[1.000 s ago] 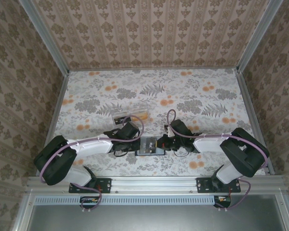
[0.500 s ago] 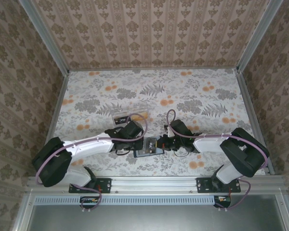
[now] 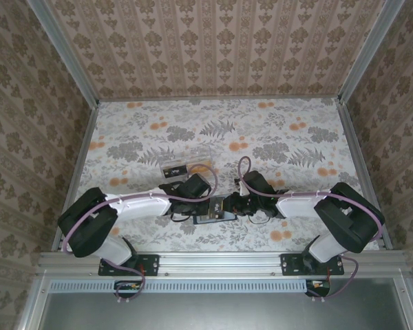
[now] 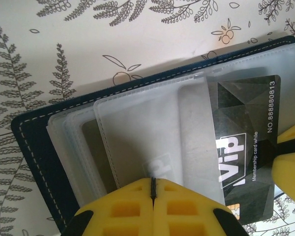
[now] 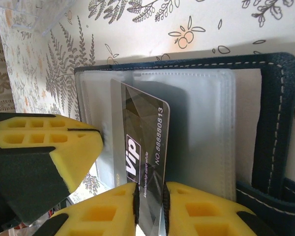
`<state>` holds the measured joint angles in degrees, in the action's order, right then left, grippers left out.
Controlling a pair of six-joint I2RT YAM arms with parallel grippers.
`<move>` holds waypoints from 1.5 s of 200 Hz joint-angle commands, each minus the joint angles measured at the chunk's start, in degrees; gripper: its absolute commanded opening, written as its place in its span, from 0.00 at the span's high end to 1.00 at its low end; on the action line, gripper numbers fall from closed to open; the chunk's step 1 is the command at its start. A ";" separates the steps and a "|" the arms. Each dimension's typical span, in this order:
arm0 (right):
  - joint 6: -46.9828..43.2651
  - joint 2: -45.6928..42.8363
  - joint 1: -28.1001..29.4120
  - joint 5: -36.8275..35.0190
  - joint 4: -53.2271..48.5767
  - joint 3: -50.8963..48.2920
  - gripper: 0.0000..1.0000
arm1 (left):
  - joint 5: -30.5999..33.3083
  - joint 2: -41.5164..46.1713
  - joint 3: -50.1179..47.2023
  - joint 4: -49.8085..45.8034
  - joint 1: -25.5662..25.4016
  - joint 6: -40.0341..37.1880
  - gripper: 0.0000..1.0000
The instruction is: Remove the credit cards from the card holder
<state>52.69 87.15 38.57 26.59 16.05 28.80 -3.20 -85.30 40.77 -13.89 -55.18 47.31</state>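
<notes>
Right wrist: your right gripper (image 5: 149,204) is open around the black plastic VIP card (image 5: 142,142) over the navy stitched bifold card holder (image 5: 275,123); left gripper (image 4: 152,189) clenched.

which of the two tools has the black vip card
The right tool: the black card stands between its open fingers. The left tool is shut empty, over the card holder's clear sleeves.

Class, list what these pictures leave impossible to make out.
- Other cards in the holder: left wrist view, frosted sleeves blur them.
- Lower end of the card: right wrist view, right gripper covers it.
</notes>
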 commanded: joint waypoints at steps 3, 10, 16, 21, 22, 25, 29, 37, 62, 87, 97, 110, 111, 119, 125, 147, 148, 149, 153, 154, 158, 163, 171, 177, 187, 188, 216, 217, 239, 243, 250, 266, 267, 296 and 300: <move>0.05 1.17 0.50 0.05 -0.60 1.44 0.76 | -0.15 -1.30 -0.51 -1.49 -0.54 0.10 1.00; 0.11 1.36 0.68 -0.04 -0.54 1.59 0.76 | -0.18 -1.28 -0.69 -1.32 -0.63 0.26 1.00; 0.20 1.56 0.79 -0.04 -0.42 1.68 0.76 | -0.27 -1.28 -0.78 -1.23 -0.65 0.33 1.00; 0.32 1.81 0.87 -0.08 -0.24 1.70 0.76 | -0.23 -1.30 -0.87 -1.22 -0.72 0.41 1.00; 0.36 1.84 0.88 -0.06 -0.20 1.75 0.76 | -0.23 -1.29 -0.91 -1.18 -0.76 0.41 1.00; 0.45 2.03 0.95 -0.06 -0.06 1.78 0.76 | -0.28 -1.28 -1.01 -1.14 -0.76 0.46 1.00; 0.55 2.17 1.06 -0.03 0.07 1.87 0.76 | -0.19 -1.28 -1.06 -1.06 -0.80 0.49 1.00; 0.64 2.53 1.29 -0.02 0.35 2.09 0.76 | -0.23 -1.28 -1.13 -0.95 -0.81 0.50 1.00; 0.92 3.07 1.51 -0.13 0.74 2.32 0.84 | -0.23 -1.28 -1.20 -1.05 -0.90 0.51 1.00; 0.50 1.75 1.34 -1.18 -0.93 1.80 1.00 | 0.08 -0.81 -1.38 -1.26 -0.90 0.50 1.00; 0.06 0.59 1.06 -1.52 -2.24 1.40 1.00 | 0.25 -0.77 -1.48 -1.47 -0.90 0.50 1.00; -0.53 -1.49 0.19 -1.75 -3.76 0.62 1.00 | 0.41 -0.75 -1.66 -1.46 -0.81 0.53 1.00; -0.59 -1.69 0.15 -1.78 -4.02 0.55 1.00 | 0.44 -0.75 -1.66 -1.43 -0.81 0.56 1.00; -1.33 -3.19 -0.50 -1.99 -5.59 0.06 1.00 | 0.48 -0.68 -1.86 -1.49 -0.78 0.59 1.00; -1.87 -4.45 -1.03 -2.20 -6.76 -0.20 1.00 | 0.52 -0.59 -1.84 -1.49 -0.73 0.61 1.00; -3.81 -9.96 -3.18 -2.41 -11.11 -1.10 1.00 | 0.65 -0.25 -2.07 -1.47 -0.63 0.49 1.00; -3.90 -10.19 -3.25 -2.41 -11.61 -1.10 1.00 | 0.65 -0.23 -2.04 -1.48 -0.68 0.49 1.00; -3.99 -10.35 -3.33 -2.37 -11.81 -1.11 1.00 | 0.65 -0.23 -2.07 -1.49 -0.61 0.50 1.00; -4.35 -11.21 -3.68 -2.36 -12.70 -1.19 1.00 | 0.70 -0.14 -2.05 -1.49 -0.55 0.50 1.00; -4.48 -11.52 -3.76 -2.39 -12.93 -1.20 1.00 | 0.72 -0.09 -2.07 -1.49 -0.59 0.50 1.00; -4.81 -12.36 -4.03 -2.46 -13.84 -1.28 1.00 | 0.74 0.06 -2.06 -1.53 -0.57 0.47 1.00; -5.24 -13.46 -4.38 -2.51 -14.67 -1.29 1.00 | 0.74 0.21 -1.95 -1.62 -0.48 0.46 1.00; -5.89 -15.21 -4.78 -2.66 -16.32 -1.29 1.00 | 0.83 0.59 -1.64 -1.95 -0.46 0.33 1.00; -6.46 -16.50 -4.98 -2.85 -17.56 -1.21 1.00 | 0.92 1.06 -1.40 -2.14 -0.46 0.14 1.00; -7.42 -18.86 -5.21 -3.43 -19.95 -0.88 1.00 | 0.98 2.21 -1.04 -2.36 -0.46 0.07 1.00; -7.51 -19.04 -5.19 -3.43 -20.20 -0.82 1.00 | 0.99 2.40 -1.00 -2.41 -0.50 0.07 1.00; -12.17 -24.45 -5.17 -5.78 -28.45 3.25 1.00 | 3.16 7.86 1.20 -5.17 -0.37 -0.46 0.88; -12.39 -24.56 -5.17 -5.95 -28.80 3.44 1.00 | 3.23 8.13 1.26 -5.27 -0.33 -0.46 0.87; -17.16 -26.65 -5.00 -7.06 -35.53 8.29 1.00 | 6.45 14.14 2.36 -8.96 0.65 -0.64 0.66; -18.09 -26.81 -4.91 -7.35 -36.41 9.17 1.00 | 7.00 15.37 2.33 -9.70 0.86 -0.64 0.62; -20.11 -26.78 -4.54 -7.97 -38.16 11.05 1.00 | 7.87 17.67 2.25 -10.98 1.70 -0.64 0.53; -24.46 -25.57 -3.36 -9.75 -41.64 15.96 1.00 | 9.89 23.62 1.73 -14.25 3.68 -0.46 0.34; -24.73 -25.42 -3.30 -9.86 -41.85 16.30 1.00 | 10.02 24.05 1.70 -14.51 3.90 -0.46 0.32; -34.13 -19.76 0.09 -13.70 -47.74 27.35 1.00 | 15.38 37.37 0.58 -22.82 7.35 -0.13 0.04; -35.32 -18.67 0.52 -14.32 -48.65 28.91 1.00 | 16.24 39.30 0.50 -24.20 7.85 0.04 0.00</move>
<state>28.21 64.12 36.69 17.17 -24.36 49.39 6.42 -54.78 41.43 -27.73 -49.43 46.89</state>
